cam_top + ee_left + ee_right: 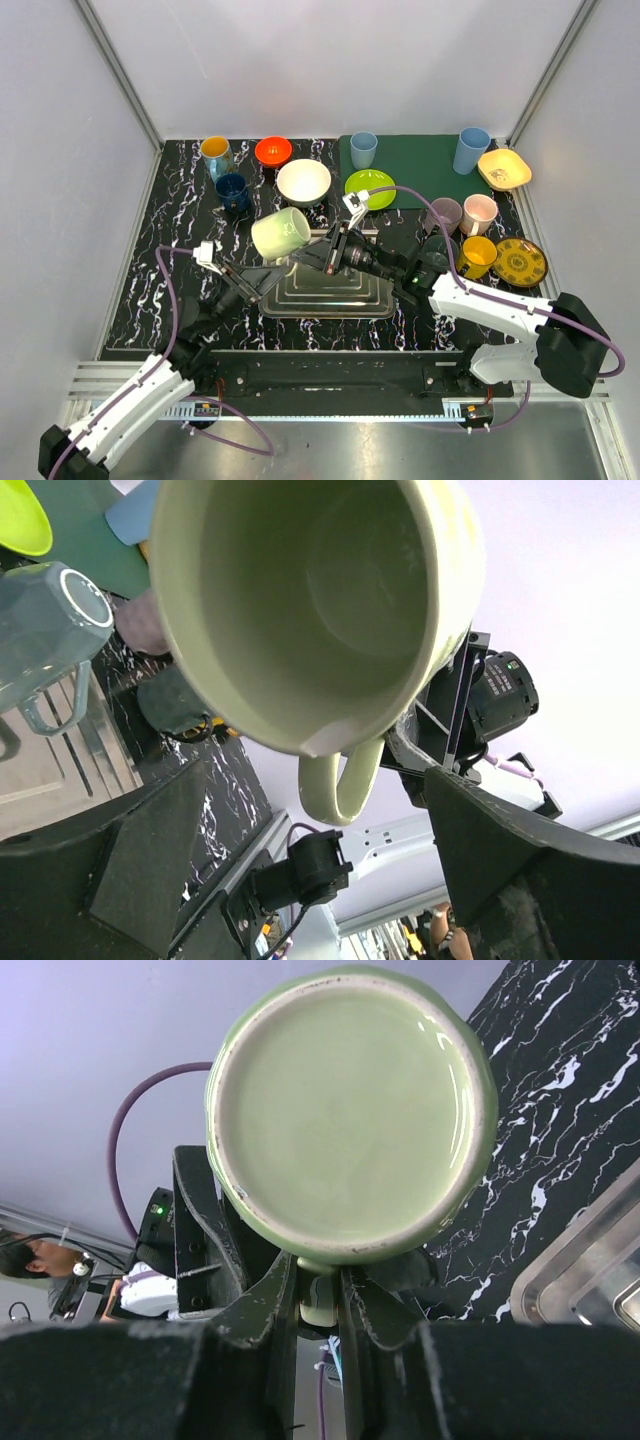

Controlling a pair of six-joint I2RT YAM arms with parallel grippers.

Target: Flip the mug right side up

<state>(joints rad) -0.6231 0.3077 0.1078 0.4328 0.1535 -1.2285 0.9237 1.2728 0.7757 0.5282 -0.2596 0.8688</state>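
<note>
Your work surface is the black marbled table (180, 210). The metal tray (325, 303) lies near its middle, just beyond the arm bases, with cups and bowls lined up along the far side.

The pale green mug (281, 232) is not on either one. It hangs in the air over the tray's far left corner, lying on its side. Its mouth faces left and near, toward your left arm, and its flat base faces your right arm.

That pose comes from the grip. Your right gripper (318, 1295) has its fingers drawn narrow and pinched on the handle (338, 780), which hangs at the mug's underside. I judge the handle was chosen so that a roll of the wrist can swing the mouth upward while the fingers keep off the wall and rim.

Your left gripper (240, 280) sits just left of and below the mug. Its fingers (150, 850) are spread wide on either side of the open mouth and touch nothing. It looks placed to steady or receive the mug, not to carry it.

The turn looks about half made. A pinch on a handle alone can let the mug pivot, so roll slowly and set it down over the tray.
</note>
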